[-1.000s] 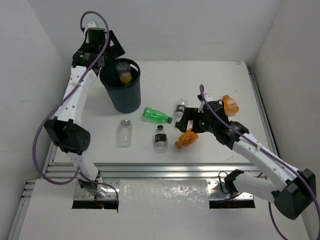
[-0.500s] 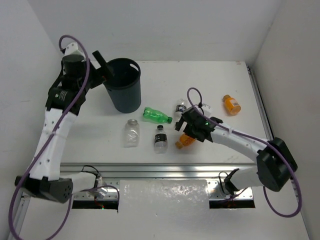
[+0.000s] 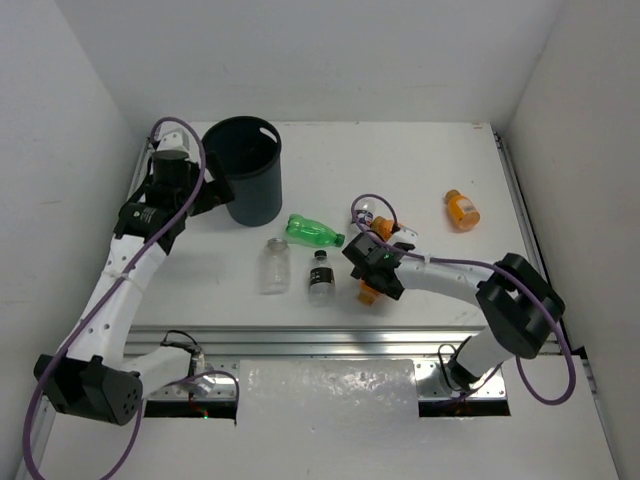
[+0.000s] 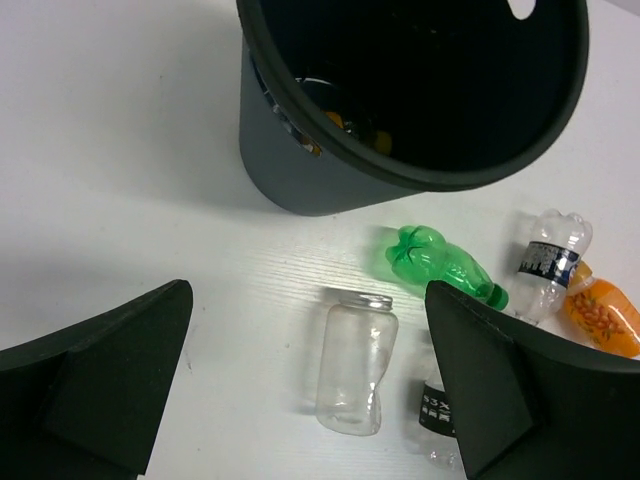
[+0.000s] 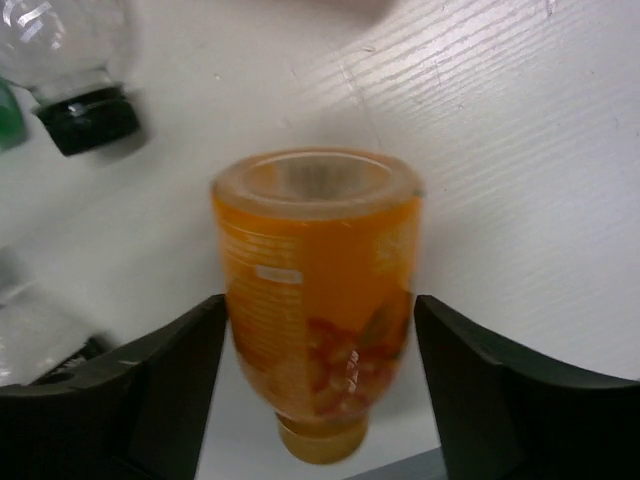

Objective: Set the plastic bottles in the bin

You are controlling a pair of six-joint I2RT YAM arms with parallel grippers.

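White table [image 3: 400, 170], orange bottle [image 5: 318, 300] between right jaws

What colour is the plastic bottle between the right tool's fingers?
Orange, with a printed label: the small orange plastic bottle shows best in the right wrist view.

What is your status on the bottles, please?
Left fingers open, empty, by bin. Right fingers around orange bottle, grip unconfirmed. No obstruction seen.

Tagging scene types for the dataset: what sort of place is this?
Probably a lab robot cell: plain white walls box in a white table, aluminium rails run along its near edge.
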